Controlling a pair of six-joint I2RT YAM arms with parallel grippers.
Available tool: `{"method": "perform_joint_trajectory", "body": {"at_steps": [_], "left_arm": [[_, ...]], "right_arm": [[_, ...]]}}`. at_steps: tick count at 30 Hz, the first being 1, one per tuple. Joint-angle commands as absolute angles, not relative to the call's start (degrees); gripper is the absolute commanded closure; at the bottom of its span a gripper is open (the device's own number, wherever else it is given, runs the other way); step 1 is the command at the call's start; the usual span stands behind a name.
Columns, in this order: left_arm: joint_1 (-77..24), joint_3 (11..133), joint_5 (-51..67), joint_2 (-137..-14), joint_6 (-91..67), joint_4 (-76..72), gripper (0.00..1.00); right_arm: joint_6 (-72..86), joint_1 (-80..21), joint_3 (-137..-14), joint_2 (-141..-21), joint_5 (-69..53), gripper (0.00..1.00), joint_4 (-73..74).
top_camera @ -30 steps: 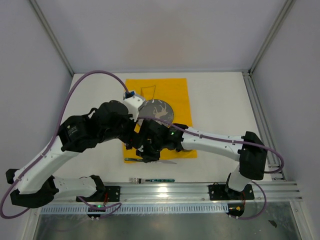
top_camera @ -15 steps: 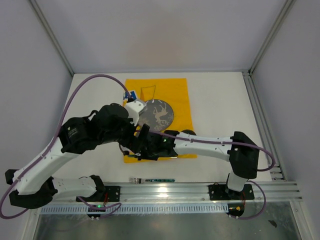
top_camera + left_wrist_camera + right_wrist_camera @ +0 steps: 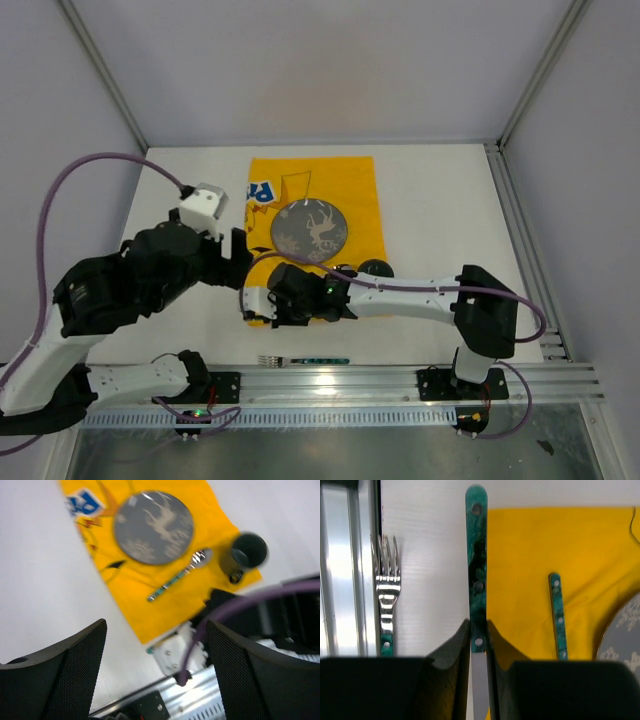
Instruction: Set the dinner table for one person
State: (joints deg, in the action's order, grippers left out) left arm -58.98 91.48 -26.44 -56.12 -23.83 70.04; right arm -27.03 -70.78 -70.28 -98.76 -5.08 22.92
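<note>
White worktop (image 3: 440, 200) fills the walled cell, with a yellow cloth (image 3: 350, 180) laid at its middle carrying a grey plate (image 3: 310, 230), a spoon (image 3: 182, 575) and a dark mug (image 3: 247, 552); a fork (image 3: 385, 595) lies on the bare surface by the near rail. The right gripper (image 3: 478, 627) is clamped on a green-handled knife (image 3: 476, 555) that runs along the cloth's edge. The left gripper (image 3: 156, 625) hangs above the worktop, fingers wide apart, holding nothing.

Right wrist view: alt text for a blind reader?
The right fingers clamp a green-handled utensil, handle pointing up along the edge of the yellow cloth. A fork lies on the white table; another green handle and a grey plate lie on the cloth.
</note>
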Motion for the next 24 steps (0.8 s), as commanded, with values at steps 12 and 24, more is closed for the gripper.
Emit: {"method": "perform_joint_trajectory", "body": {"at_steps": [12,24], "left_arm": [[-57.92,95.19,-60.56,-48.69,-32.61,72.77,0.19],[-57.92,91.05,-58.98,-44.56,-36.74,74.35,0.19]], "right_arm": [[-33.82,-72.69,-71.36,-99.75,-1.94,0.97,20.48],[-41.66,-71.02,-71.72,-105.38,4.22,0.97,14.07]]}}
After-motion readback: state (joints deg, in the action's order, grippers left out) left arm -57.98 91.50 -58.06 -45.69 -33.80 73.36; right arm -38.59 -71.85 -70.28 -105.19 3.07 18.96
